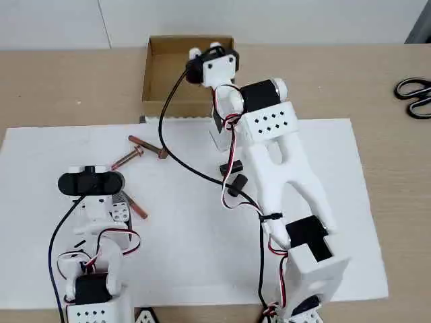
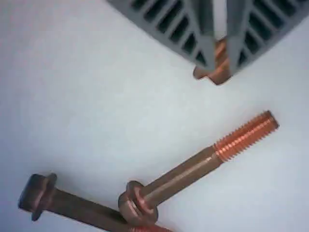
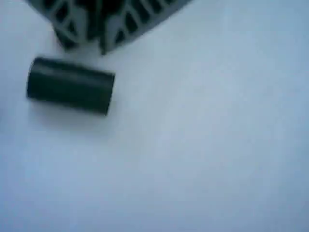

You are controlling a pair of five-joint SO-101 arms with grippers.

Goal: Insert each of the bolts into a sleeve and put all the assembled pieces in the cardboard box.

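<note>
Your worktop [image 1: 54, 87] is light wood. A big white paper sheet [image 1: 182, 269] lies on it, and a white wall [image 1: 269, 20] stands behind.

On the left, your left gripper [image 2: 216, 58] is clamped tight on a copper bolt [image 2: 221, 67], low over the paper. Two loose bolts [image 2: 193, 169] lie near it on the paper, and they touch where one head meets the other's stem. At the back stands the cardboard box [image 1: 156, 74], open on top.

A black sleeve [image 3: 70, 86] lies on its side on the paper, just beside your right gripper [image 3: 100, 46]. That gripper's fingers are pressed together with nothing between them. Far to the right, scissors [image 1: 414, 97] rest on the wood.
</note>
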